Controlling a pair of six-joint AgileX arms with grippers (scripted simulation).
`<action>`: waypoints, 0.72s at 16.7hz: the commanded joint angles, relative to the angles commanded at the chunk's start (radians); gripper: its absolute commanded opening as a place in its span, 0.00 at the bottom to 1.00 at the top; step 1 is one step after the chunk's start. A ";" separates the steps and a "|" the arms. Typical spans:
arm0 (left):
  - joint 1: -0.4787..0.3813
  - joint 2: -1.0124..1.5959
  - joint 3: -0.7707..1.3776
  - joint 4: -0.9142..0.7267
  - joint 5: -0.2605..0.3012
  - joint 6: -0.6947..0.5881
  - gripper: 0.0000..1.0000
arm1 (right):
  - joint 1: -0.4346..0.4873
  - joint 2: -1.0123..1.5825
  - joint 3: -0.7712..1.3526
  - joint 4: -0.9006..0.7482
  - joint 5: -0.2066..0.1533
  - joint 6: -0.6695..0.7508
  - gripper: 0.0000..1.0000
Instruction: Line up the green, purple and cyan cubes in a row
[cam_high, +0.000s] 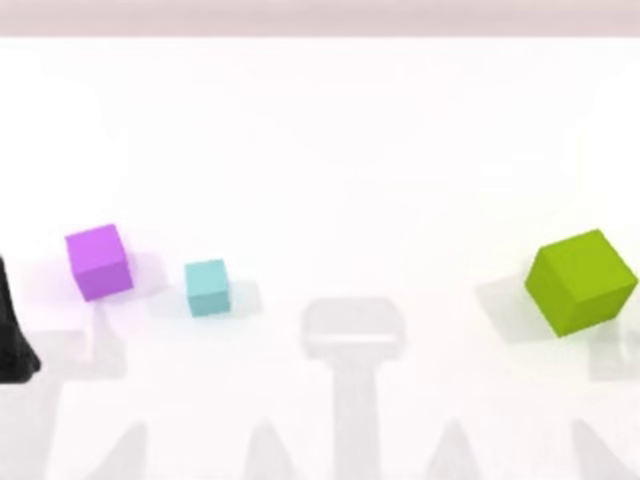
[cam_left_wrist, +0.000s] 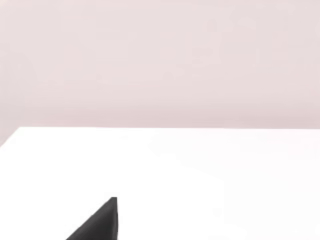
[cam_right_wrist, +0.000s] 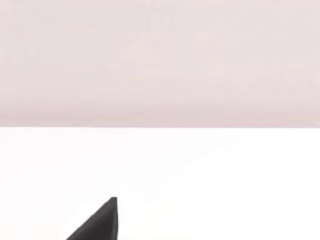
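The purple cube (cam_high: 98, 261) rests at the table's left, and the smaller cyan cube (cam_high: 207, 287) sits just to its right, a small gap between them. Far off at the right stands the large green cube (cam_high: 582, 281), turned at an angle. A dark part of my left arm (cam_high: 12, 335) shows at the left edge, beside and in front of the purple cube. My left gripper (cam_left_wrist: 160, 232) is open over bare table, one dark finger (cam_left_wrist: 102, 225) showing. My right gripper (cam_right_wrist: 160, 232) is also open, one finger (cam_right_wrist: 102, 225) showing; its arm is outside the top view.
The white table (cam_high: 330, 160) runs back to a far edge against a pale pink wall (cam_high: 320, 15). Grey shadows of the arms fall across the front strip (cam_high: 352, 340). A wide bare stretch lies between the cyan and green cubes.
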 joint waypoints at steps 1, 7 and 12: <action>0.000 0.000 0.000 0.000 0.000 0.000 1.00 | 0.000 0.000 0.000 0.000 0.000 0.000 1.00; -0.040 0.157 0.152 -0.103 -0.001 -0.059 1.00 | 0.000 0.000 0.000 0.000 0.000 0.000 1.00; -0.132 0.571 0.489 -0.345 0.001 -0.186 1.00 | 0.000 0.000 0.000 0.000 0.000 0.000 1.00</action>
